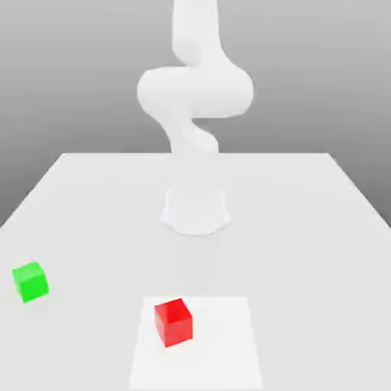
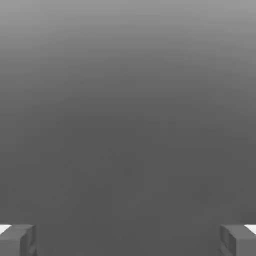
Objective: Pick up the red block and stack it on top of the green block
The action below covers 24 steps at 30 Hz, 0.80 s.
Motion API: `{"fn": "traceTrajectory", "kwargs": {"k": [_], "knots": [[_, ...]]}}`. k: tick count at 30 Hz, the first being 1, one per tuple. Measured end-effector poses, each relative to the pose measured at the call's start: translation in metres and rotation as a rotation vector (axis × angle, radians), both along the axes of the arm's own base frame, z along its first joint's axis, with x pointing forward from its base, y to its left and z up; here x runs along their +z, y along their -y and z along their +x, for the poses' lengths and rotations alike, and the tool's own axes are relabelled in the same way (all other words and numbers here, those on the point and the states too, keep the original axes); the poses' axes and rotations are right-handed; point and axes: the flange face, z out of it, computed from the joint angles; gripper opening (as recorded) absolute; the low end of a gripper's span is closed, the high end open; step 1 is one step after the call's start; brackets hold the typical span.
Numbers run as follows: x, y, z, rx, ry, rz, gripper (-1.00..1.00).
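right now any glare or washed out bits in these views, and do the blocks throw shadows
exterior view: bright, the white arm nearly washing out into the pale table, no clear shadows by the red block or green block; hand view: dim grey gradient, no glare across the middle

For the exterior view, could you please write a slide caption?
Red block on a white patch, green block toward the exterior view's left, robot arm behind.
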Motion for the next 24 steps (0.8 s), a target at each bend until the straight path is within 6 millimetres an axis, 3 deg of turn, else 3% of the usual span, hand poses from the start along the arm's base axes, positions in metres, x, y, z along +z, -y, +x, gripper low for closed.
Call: {"fn": "traceTrajectory", "kwargs": {"k": [5,10,14,19,24], "knots": [[-0.12,0.009,0.053,0.06,-0.196,-0.106,0.0],[-0.238,0.024,0.07,0.142,-0.382,-0.155,0.0],[-0.328,0.034,0.06,0.225,-0.523,-0.159,0.0],[-0.429,0.038,0.024,0.346,-0.678,-0.12,0.0],[-0.487,0.037,0.015,0.376,-0.71,-0.104,0.0]]}}
